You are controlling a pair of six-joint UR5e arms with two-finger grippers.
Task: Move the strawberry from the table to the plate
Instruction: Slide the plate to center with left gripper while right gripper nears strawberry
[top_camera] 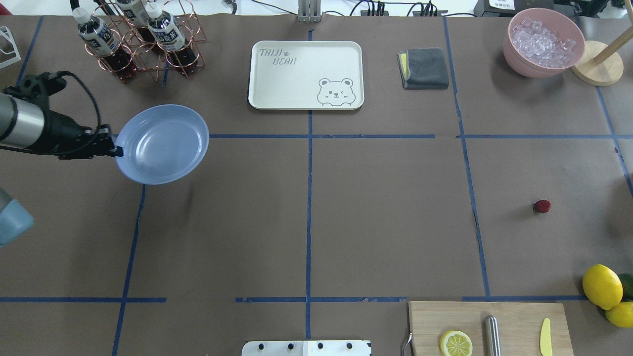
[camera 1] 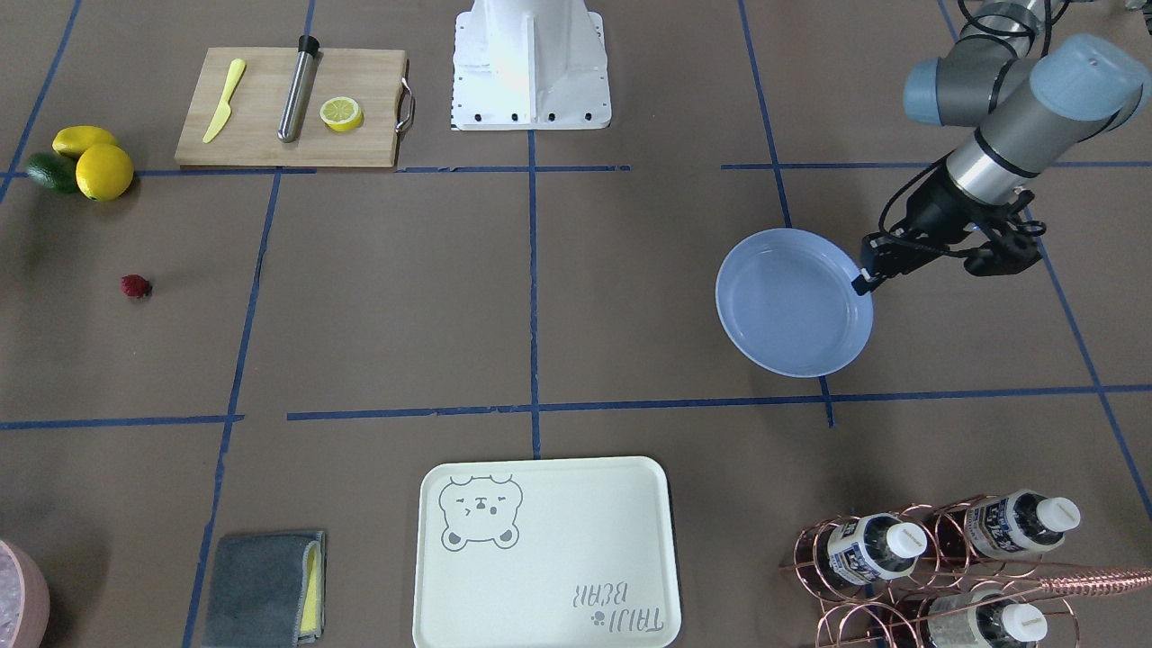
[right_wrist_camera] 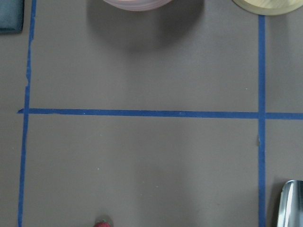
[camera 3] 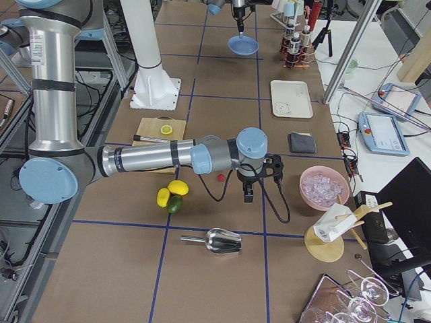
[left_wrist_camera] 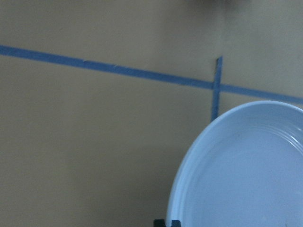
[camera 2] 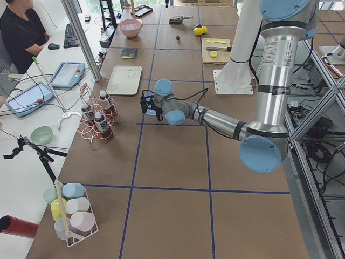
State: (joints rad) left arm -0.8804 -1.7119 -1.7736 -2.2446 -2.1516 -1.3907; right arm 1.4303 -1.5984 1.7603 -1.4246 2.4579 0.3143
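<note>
The left end effector (camera 1: 866, 277) pinches the plate (camera 1: 792, 306) by its rim. The strawberry (camera 1: 135, 286) lies on the desk (camera 1: 630, 297), far from it and near the right end effector (camera 3: 247, 195), which is open and empty. Next, I think, that one must reach down and grab the berry.

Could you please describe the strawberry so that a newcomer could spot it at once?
Start on the robot's right half of the table, where a wooden cutting board and yellow lemons sit. The strawberry lies alone on bare paper beyond the lemons: dark red and far smaller than they are.
</note>
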